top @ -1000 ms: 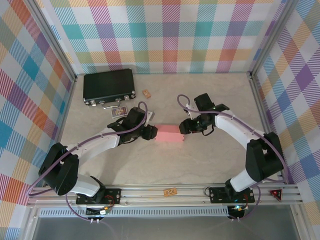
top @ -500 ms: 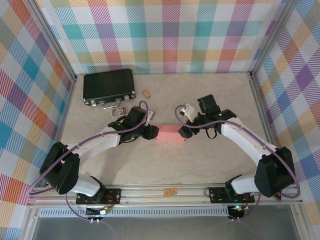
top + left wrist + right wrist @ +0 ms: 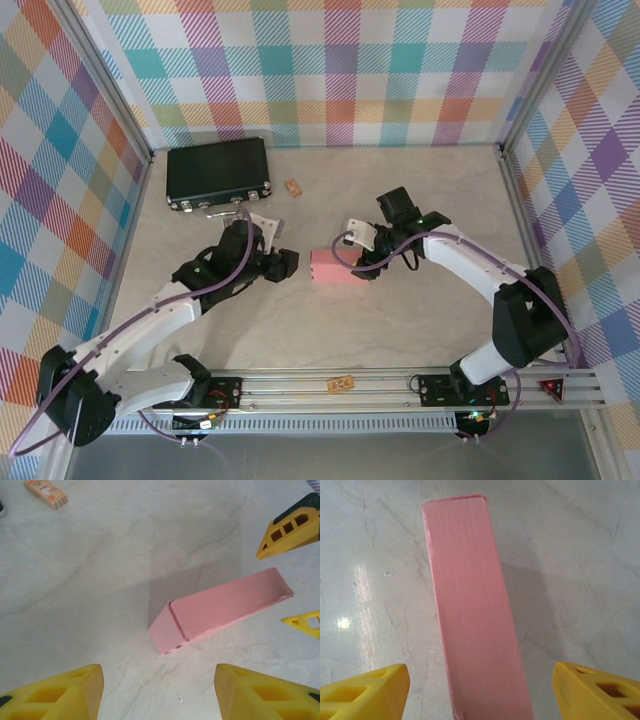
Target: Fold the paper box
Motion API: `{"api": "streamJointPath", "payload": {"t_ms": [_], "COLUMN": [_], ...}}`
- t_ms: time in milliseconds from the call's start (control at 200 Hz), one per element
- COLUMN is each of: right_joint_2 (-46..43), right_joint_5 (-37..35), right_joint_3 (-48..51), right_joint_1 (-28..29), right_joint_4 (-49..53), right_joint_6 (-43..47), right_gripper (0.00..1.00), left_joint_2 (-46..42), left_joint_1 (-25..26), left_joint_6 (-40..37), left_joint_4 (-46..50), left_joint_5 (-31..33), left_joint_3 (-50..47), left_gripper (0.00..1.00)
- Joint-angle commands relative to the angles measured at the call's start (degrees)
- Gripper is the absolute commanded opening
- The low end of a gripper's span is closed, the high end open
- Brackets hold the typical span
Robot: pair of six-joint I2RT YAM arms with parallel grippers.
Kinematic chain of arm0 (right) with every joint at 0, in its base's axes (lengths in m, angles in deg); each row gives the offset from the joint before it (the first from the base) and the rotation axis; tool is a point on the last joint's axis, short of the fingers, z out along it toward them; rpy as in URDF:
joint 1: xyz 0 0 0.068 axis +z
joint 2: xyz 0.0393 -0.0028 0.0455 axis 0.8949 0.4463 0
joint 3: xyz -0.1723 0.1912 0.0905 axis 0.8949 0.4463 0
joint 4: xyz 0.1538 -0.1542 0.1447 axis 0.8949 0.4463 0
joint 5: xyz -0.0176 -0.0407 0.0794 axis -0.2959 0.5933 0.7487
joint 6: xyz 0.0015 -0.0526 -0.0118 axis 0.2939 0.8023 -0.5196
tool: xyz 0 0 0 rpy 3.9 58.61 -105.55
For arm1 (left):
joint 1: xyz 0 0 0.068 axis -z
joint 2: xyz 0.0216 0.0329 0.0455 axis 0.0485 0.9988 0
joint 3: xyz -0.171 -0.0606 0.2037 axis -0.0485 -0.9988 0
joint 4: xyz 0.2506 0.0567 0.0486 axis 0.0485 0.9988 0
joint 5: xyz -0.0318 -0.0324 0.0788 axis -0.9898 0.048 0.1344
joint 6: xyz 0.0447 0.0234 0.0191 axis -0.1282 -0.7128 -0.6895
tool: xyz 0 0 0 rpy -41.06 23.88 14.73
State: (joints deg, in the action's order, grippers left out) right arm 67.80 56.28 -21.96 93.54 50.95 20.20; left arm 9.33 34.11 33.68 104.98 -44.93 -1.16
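Left end effector (image 3: 157, 695) stands wide, its fingers short of the box (image 3: 220, 607), with bare table (image 3: 100, 580) between; right end effector (image 3: 480, 695) is wide too, straddling the box's other end with a gap along each long edge, gripping nothing; the box lies flat mid-table, its near end flap shut; open room all round it; tan block (image 3: 293, 187) and black case (image 3: 219, 175) sit well apart, far left.

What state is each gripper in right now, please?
Left gripper: open, holding nothing, short of the paper box.
Right gripper: open, astride the paper box, not gripping it.
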Motion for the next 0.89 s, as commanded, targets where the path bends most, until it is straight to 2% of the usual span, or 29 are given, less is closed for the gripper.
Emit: {"api": "streamJointPath", "payload": {"t_ms": [0,235,535,675,805,890], "right_joint_2": [1.77,6.49,10.71,10.79,10.25,9.67], "right_joint_5": [-0.06,-1.34,-6.64,-9.51,-13.54,-16.12], "right_joint_3": [-2.83,-5.84,-8.03,-7.06,-5.03,-3.70], "right_joint_1": [0.97,3.15,5.80,6.85,7.81,8.25], "right_joint_4": [1.52,4.65,4.48,1.65,-2.97,-5.97], "right_joint_6": [4.71,6.34,5.92,5.57,5.65,5.88], "right_gripper": [0.76,0.75,0.67,0.56,0.43,0.39], "left_joint_2": [-5.04,-11.76,-12.82,-12.86,-12.90,-12.95], "left_joint_1": [-0.13,-0.30,-0.32,-0.35,-0.32,-0.32], "left_joint_6": [1.81,2.44,2.64,2.70,2.61,2.69], "left_joint_4": [4.49,7.62,8.42,8.41,8.35,8.51], "left_joint_5": [2.87,6.19,7.53,8.05,8.27,8.56], "left_joint_3": [-2.94,-6.40,-7.04,-7.37,-7.61,-7.83], "left_gripper": [0.63,0.66,0.67,0.68,0.68,0.68]}}
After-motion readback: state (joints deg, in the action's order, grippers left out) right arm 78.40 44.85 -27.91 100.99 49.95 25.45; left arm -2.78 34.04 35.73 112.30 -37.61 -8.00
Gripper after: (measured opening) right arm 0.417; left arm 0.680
